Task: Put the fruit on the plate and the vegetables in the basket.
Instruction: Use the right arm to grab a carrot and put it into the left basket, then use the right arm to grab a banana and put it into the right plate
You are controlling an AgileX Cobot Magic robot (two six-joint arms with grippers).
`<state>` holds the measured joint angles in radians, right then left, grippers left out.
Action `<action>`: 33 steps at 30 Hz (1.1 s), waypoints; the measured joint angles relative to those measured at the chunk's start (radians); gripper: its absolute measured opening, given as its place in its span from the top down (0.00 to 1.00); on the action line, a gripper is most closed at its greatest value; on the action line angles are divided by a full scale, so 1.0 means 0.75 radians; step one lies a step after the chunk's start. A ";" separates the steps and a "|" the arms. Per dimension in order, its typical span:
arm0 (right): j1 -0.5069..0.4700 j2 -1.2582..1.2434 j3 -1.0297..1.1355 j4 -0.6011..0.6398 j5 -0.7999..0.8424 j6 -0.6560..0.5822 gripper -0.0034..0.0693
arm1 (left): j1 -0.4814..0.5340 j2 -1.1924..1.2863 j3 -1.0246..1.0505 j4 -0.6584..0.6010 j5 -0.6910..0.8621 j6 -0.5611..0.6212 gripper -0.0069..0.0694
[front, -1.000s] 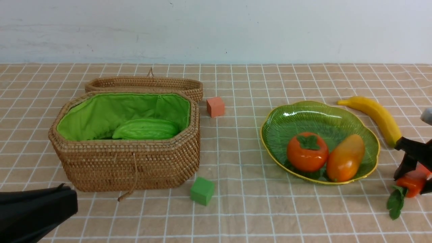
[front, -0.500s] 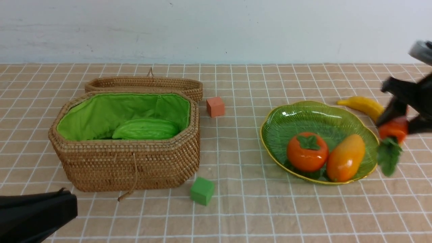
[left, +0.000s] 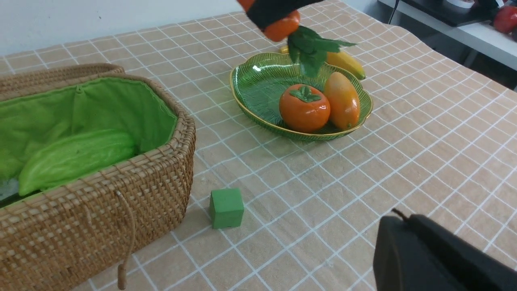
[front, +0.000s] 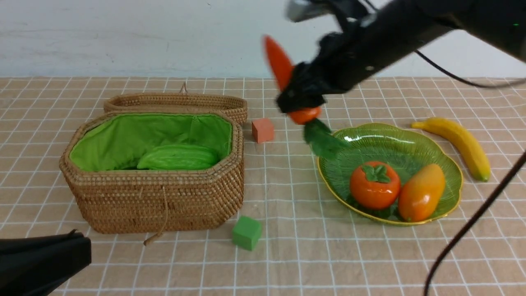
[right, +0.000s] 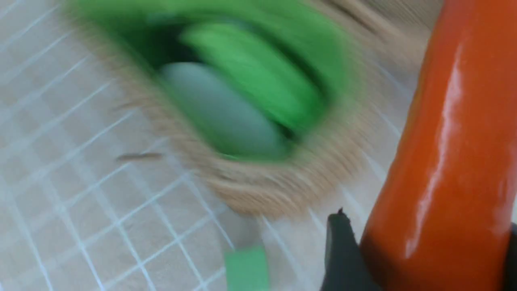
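Persimmon [front: 374, 185] and mango [front: 421, 192] sit on the plate [front: 370, 135]; cucumber [front: 177, 157] lies in the basket [front: 164, 201]. Right jaws grip the carrot [front: 281, 68] midair between them. Banana [front: 460, 142] waits on the tabletop [front: 312, 255], far right. Left jaws closed, empty.

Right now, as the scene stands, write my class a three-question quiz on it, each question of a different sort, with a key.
1. True or false: the banana lies on the plate.
2. What does the right gripper hold? A a spoon; B a carrot; C an apple.
3. How many fruits lie on the plate?
Key: 1 false, it lies beside the plate. 2 B. 3 two, the persimmon and the mango.
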<state>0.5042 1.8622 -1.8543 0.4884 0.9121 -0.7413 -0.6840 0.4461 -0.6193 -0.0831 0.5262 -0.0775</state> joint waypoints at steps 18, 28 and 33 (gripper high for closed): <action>0.323 0.372 -0.132 -0.038 -0.655 -0.524 0.21 | 0.000 0.000 0.000 0.019 0.004 0.000 0.92; 0.279 0.028 -0.141 -0.598 -0.048 0.250 0.17 | 0.000 0.000 0.000 0.008 -0.024 0.000 0.92; -0.070 -0.084 -0.153 -0.967 0.321 0.608 0.56 | 0.000 0.000 0.000 -0.018 -0.091 0.000 0.92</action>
<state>0.4520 1.7994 -1.9694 -0.2372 1.1527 -0.2853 -0.6840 0.4461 -0.6193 -0.0964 0.4577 -0.0775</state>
